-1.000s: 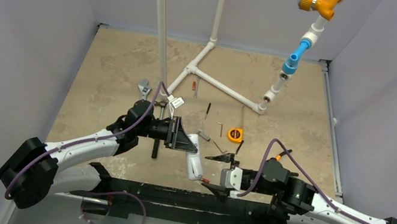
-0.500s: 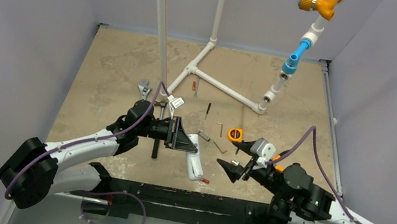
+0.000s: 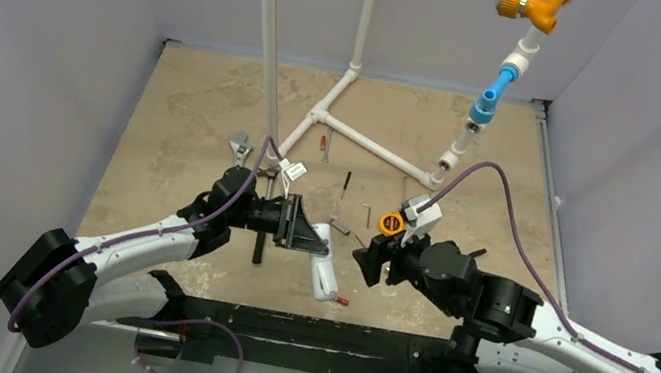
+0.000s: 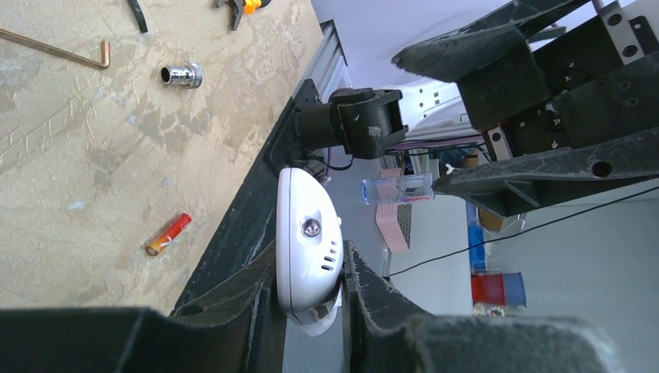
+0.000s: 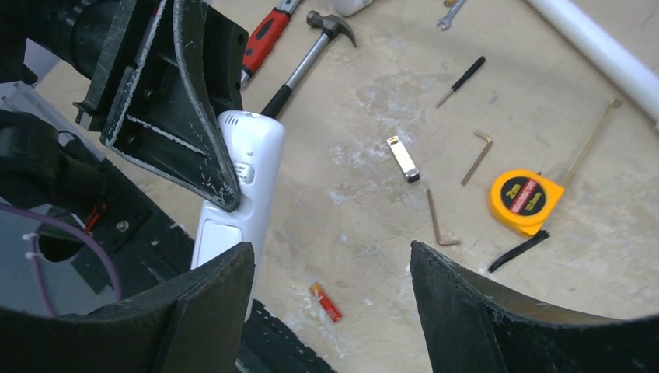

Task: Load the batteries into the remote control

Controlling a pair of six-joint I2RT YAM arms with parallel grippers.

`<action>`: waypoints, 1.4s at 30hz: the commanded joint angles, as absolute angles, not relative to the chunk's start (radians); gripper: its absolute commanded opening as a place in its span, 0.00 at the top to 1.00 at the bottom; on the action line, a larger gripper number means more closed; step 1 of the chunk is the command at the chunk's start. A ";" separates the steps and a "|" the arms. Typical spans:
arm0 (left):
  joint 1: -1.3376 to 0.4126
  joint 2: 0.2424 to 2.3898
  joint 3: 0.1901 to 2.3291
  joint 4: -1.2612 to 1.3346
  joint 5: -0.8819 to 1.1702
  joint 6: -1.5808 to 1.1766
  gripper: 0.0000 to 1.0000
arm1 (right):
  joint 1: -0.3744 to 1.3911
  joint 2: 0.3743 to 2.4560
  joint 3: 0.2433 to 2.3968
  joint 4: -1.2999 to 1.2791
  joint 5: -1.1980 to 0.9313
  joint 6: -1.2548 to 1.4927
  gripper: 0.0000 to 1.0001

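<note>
Two arms meet near the front edge of the table [image 3: 177, 110].

Left jaws: closed on the remote control [image 3: 324, 272], pinching its upper part from both sides. The slim white handset slants toward the front edge. Its lower end stops short of the black rail [image 3: 283, 326] that borders the table.

One battery [image 3: 342, 301], orange-red with a pale tip, lies flat on the table just beside that lower end. It is close to the edge and touches neither arm.

Right jaws: spread wide with nothing between them, hovering just right of the remote and near the orange tape measure [image 3: 390, 223]. A stretch of table carrying one hex key [image 5: 437, 217] separates the battery from the tape measure. Farther back, white pipes [image 3: 369, 142] cross the surface.

The left wrist view alone shows the remote's rounded end, with a small round emitter and short slots, seated between two dark fingers [image 4: 233, 299].

The right wrist view alone shows a plain white face of the remote with a rectangular panel low down. Behind it lie a hammer [image 5: 307, 58] and a small metal piece [image 5: 404, 158].
</note>
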State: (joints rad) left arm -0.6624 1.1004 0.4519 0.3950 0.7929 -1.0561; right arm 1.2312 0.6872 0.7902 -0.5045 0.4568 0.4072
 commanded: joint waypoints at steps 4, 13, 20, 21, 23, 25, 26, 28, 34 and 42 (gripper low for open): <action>-0.666 1.107 0.483 0.436 0.803 -1.060 1.00 | 1.260 0.791 0.843 -0.486 0.383 0.638 0.19; -0.666 1.115 0.480 0.454 0.801 -1.067 1.00 | 1.459 0.946 0.915 -0.516 0.597 0.733 0.12; -0.666 1.116 0.479 0.458 0.802 -1.071 1.00 | 1.468 0.950 0.874 -0.504 0.577 0.797 0.18; -0.667 1.115 0.480 0.458 0.802 -1.070 1.00 | 1.468 0.952 0.869 -0.507 0.570 0.801 0.19; -0.666 1.118 0.479 0.460 0.802 -1.070 1.00 | 1.468 0.956 0.860 -0.501 0.547 0.806 0.23; -0.666 1.122 0.479 0.463 0.803 -1.071 1.00 | 1.468 0.960 0.851 -0.489 0.516 0.795 0.24; -0.666 1.122 0.478 0.465 0.804 -1.071 1.00 | 1.468 0.962 0.849 -0.484 0.499 0.782 0.25; -0.666 1.122 0.475 0.470 0.804 -1.075 1.00 | 1.468 0.968 0.851 -0.494 0.485 0.769 0.27; -0.666 1.121 0.465 0.480 0.805 -1.079 1.00 | 1.468 0.994 0.853 -0.524 0.494 0.767 0.34; -0.666 1.120 0.466 0.482 0.805 -1.082 1.00 | 1.468 1.005 0.833 -0.522 0.495 0.774 0.37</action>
